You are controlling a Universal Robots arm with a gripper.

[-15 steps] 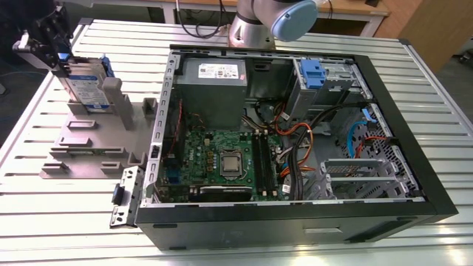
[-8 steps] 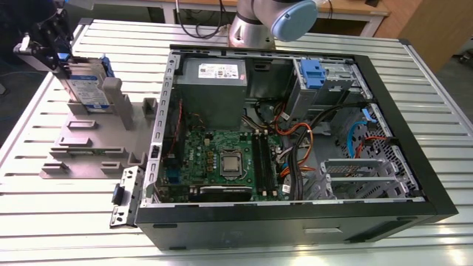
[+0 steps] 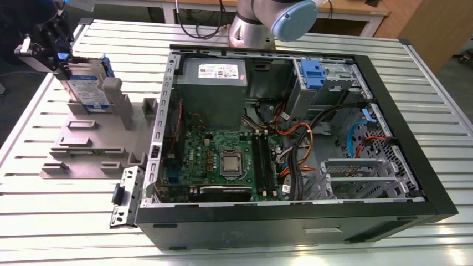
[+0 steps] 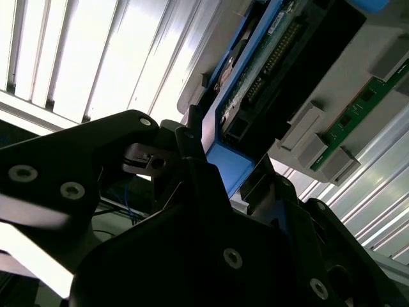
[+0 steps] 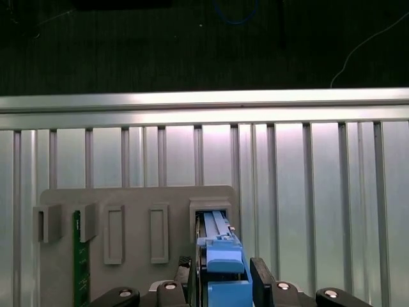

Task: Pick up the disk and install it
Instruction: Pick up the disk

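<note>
Gripping disk (image 5: 223, 259) | fingers (image 5: 261, 281) pressed on both sides | upright in stand (image 5: 131, 198)

Silvery table (image 3: 66, 227) of long ribbed slats. In the first wrist view, ends at a bright straight rail, with dark floor (image 5: 192, 45) beyond. Bears two large things directly, set just beside each other.

Toward the exterior view's left: a grey plastic stand (image 3: 85, 147), its flat base resting on the slats, upright slotted posts rising from it. Sits close to the table's edge in the first wrist view.

Toward the exterior view's right: an open black computer case (image 3: 296, 224), lying on its side with the open face up, covering most of the table's width.

Behind the case: the arm's grey base (image 3: 247, 36), its foot hidden by the case.
</note>
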